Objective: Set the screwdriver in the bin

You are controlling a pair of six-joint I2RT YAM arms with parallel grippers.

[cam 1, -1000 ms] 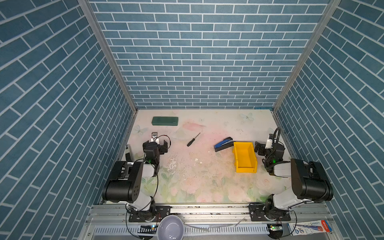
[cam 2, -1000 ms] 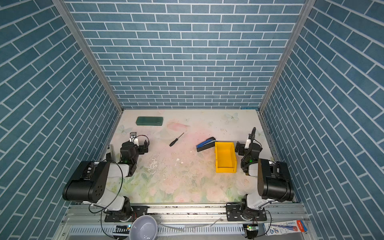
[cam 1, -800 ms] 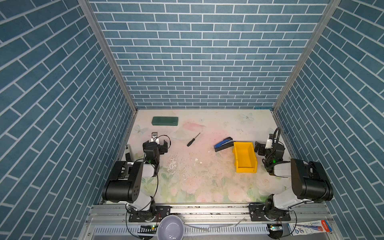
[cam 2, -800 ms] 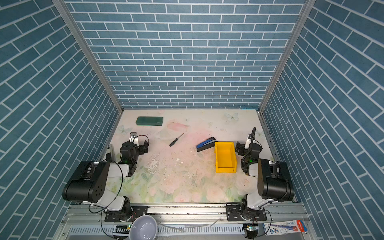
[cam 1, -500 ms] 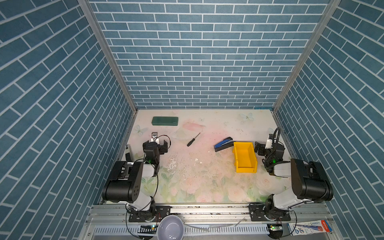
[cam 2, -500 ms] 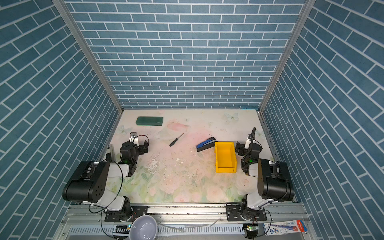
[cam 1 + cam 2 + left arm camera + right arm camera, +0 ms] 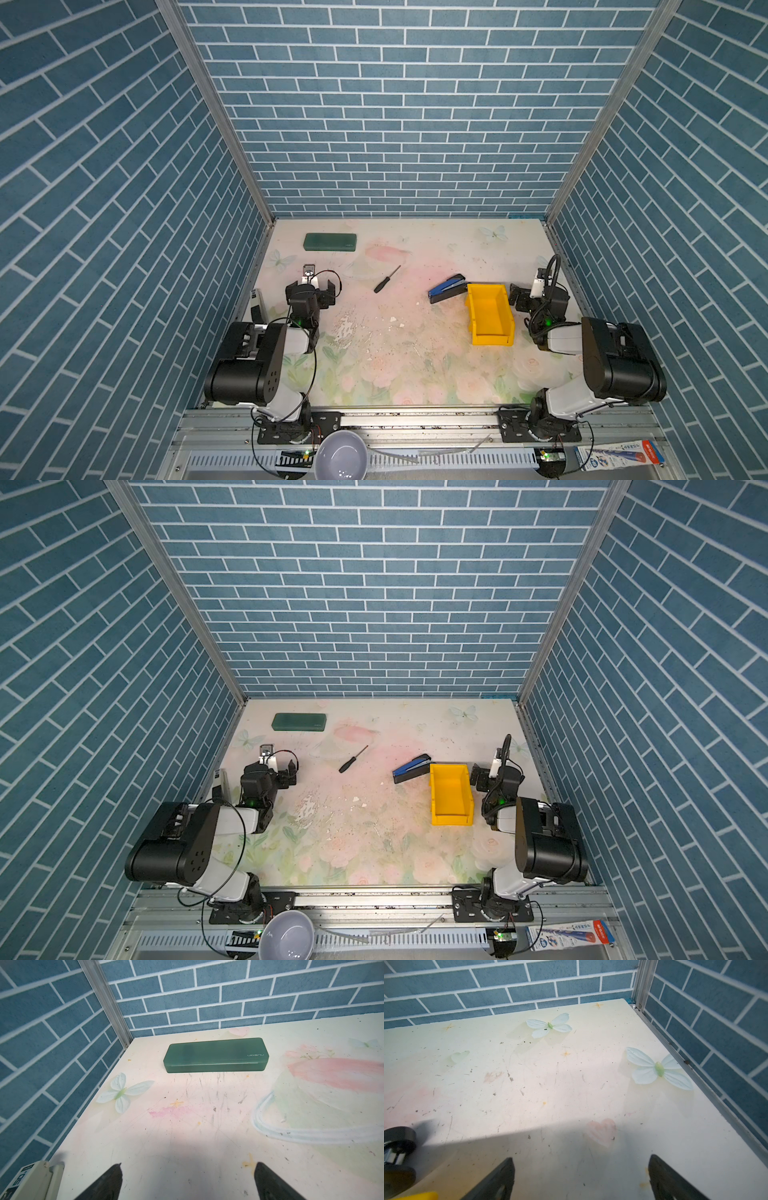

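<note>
Approach step: I saw the left gripper (image 7: pixel 187 1167) and right gripper (image 7: pixel 580 1167) gaping and empty (screwdriver (image 7: pixel 386 279) lay untouched, apart from the bin (image 7: pixel 487 287)); I judged a reach-and-pinch due next.

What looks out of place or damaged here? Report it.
The bowl sits off the table, on the metal frame in front. The table's cover is scuffed, with a chipped white patch near its middle.

The dark green case (image 7: pixel 216 1054), far left, bore "nusign", upside down; a cream block (image 7: pixel 31 1182) at the left edge showed "SD". Print on the near-right packet (image 7: pixel 619 455) was unreadable.
</note>
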